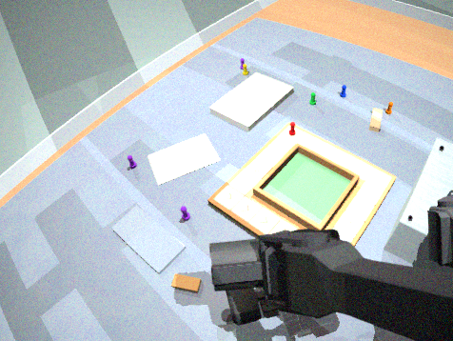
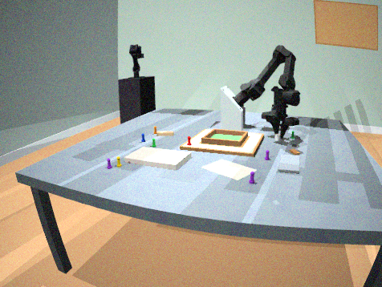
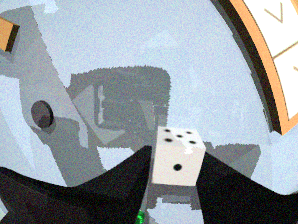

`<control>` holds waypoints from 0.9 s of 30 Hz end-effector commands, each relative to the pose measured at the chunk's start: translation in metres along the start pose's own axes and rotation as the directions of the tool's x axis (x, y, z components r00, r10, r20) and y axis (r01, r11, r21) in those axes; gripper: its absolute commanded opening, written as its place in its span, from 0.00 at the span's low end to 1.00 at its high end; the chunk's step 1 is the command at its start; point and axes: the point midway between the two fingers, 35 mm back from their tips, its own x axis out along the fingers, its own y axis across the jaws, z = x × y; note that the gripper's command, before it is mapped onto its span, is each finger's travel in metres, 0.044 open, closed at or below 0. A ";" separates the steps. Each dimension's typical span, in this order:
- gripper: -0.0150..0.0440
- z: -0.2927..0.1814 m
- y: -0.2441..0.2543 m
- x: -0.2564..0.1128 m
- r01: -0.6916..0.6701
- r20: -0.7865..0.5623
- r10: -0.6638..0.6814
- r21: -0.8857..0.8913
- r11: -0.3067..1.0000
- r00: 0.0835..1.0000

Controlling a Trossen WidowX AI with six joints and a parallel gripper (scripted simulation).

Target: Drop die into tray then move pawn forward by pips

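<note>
The white die (image 3: 177, 155) (image 2: 277, 137) is between the fingertips of my gripper (image 3: 173, 155) (image 2: 280, 136), which is shut on it low over the table. In the wrist view one die face shows a single pip and another shows several. In the top view the arm hides the die. The red pawn (image 1: 292, 129) (image 2: 188, 140) stands upright at a corner of the board (image 1: 228, 196) (image 2: 217, 151) (image 3: 266, 70). The dice tray (image 1: 309, 186) (image 2: 222, 141), green inside with wooden walls, sits at the board's middle and is empty. Arrow marks show on some squares.
A green pawn (image 3: 141, 218) (image 2: 293, 135) stands close to the gripper. A dark disc (image 3: 42, 114), an orange block (image 1: 187, 283) (image 2: 294, 151) and a grey slab (image 1: 148, 239) (image 2: 289, 163) lie nearby. A purple pawn (image 1: 185, 213) (image 2: 267, 155) stands between slab and board. A thick white box (image 1: 252, 100) lies beyond.
</note>
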 end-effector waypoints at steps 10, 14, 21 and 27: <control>0.25 0.004 -0.002 -0.005 0.016 0.006 -0.016 -0.001 1.000 1.000; 0.25 0.009 -0.002 -0.021 0.026 0.014 -0.026 -0.003 1.000 1.000; 0.25 0.015 -0.003 -0.051 0.036 0.020 -0.036 -0.002 0.999 0.999; 0.25 0.014 -0.005 -0.078 0.035 0.018 -0.035 0.001 0.999 0.999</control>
